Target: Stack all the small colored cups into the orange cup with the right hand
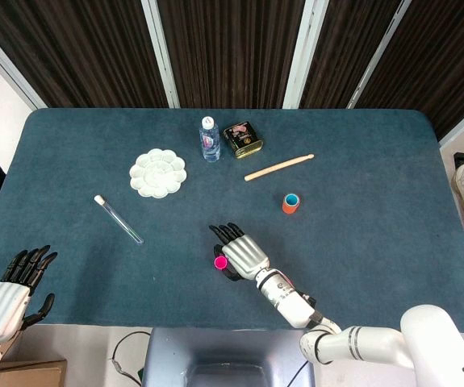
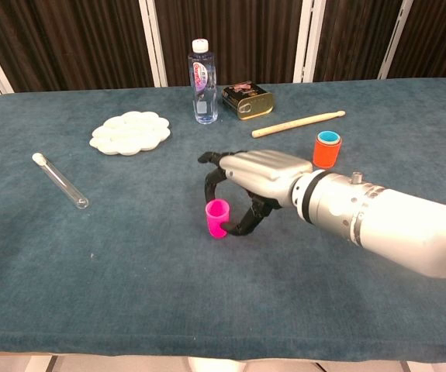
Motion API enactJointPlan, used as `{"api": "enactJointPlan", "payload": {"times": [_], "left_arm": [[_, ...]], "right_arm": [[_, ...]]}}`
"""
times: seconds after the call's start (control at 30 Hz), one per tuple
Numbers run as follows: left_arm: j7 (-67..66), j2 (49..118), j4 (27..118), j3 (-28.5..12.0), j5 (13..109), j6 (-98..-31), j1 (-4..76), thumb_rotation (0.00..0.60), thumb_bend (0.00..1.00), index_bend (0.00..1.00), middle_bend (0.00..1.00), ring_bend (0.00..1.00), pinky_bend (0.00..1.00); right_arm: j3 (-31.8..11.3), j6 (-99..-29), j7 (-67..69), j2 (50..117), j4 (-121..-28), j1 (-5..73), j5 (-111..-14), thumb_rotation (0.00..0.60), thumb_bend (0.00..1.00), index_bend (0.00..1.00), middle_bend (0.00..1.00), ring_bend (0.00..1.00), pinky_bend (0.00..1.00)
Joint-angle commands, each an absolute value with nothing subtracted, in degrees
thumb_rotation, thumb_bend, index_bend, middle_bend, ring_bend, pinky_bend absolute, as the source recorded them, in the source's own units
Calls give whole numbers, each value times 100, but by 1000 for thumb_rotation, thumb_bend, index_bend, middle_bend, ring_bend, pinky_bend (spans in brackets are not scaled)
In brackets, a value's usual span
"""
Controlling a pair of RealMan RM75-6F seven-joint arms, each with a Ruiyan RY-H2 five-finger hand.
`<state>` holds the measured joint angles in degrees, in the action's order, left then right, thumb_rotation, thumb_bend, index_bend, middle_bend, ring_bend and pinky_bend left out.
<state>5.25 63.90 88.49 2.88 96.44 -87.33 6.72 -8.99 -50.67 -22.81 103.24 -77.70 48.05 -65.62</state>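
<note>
Blue felt table under me, dark curtains behind. My right hand grips the pink cup, upright on the cloth at centre. Well off to the right stands the orange cup, a blue cup nested inside. My left hand lies released at the near-left edge.

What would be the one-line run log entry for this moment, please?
right hand: fingers around pink cup on the table | orange cup: upright, blue cup nested inside | left hand: open, idle at table's near edge
</note>
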Motion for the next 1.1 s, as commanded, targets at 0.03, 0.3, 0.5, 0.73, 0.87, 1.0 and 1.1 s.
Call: {"api": "enactJointPlan", "payload": {"times": [0.03, 0.3, 0.5, 0.73, 0.87, 1.0, 1.1], "left_arm": [[523, 6391, 8845, 288, 9646, -8736, 671, 600, 454, 0, 0, 0, 61], [519, 6386, 8859, 290, 9651, -8757, 656, 600, 454, 0, 0, 0, 61], [464, 6413, 8869, 304, 9664, -8694, 679, 600, 455, 0, 0, 0, 62], [393, 6449, 8872, 298, 9625, -8596, 714, 600, 455, 0, 0, 0, 62], [384, 6452, 8874, 293, 9615, -8591, 717, 600, 455, 0, 0, 0, 62], [388, 6452, 8871, 293, 9606, -8575, 724, 600, 455, 0, 0, 0, 62], [380, 6453, 8878, 302, 9612, -8563, 727, 600, 454, 0, 0, 0, 62]], "right_arm": [[-1051, -5474, -2188, 10302, -7769, 4721, -6757, 600, 500, 596, 10, 0, 0], [-1853, -6464, -2171, 10188, -6944, 4597, -6768, 600, 500, 594, 11, 0, 0], [-2103, -6184, -2401, 9916, -6710, 4561, -6162, 600, 500, 602, 21, 0, 0], [-1999, -5782, -2693, 9874, -6499, 4578, -5705, 600, 500, 601, 23, 0, 0], [-1913, -5715, -2741, 9898, -6379, 4577, -5653, 600, 500, 601, 22, 0, 0], [-1832, -5623, -2767, 9874, -6306, 4554, -5594, 600, 500, 594, 22, 0, 0], [-1799, -5594, -2753, 9884, -6252, 4548, -5575, 600, 500, 590, 22, 0, 0]]}}
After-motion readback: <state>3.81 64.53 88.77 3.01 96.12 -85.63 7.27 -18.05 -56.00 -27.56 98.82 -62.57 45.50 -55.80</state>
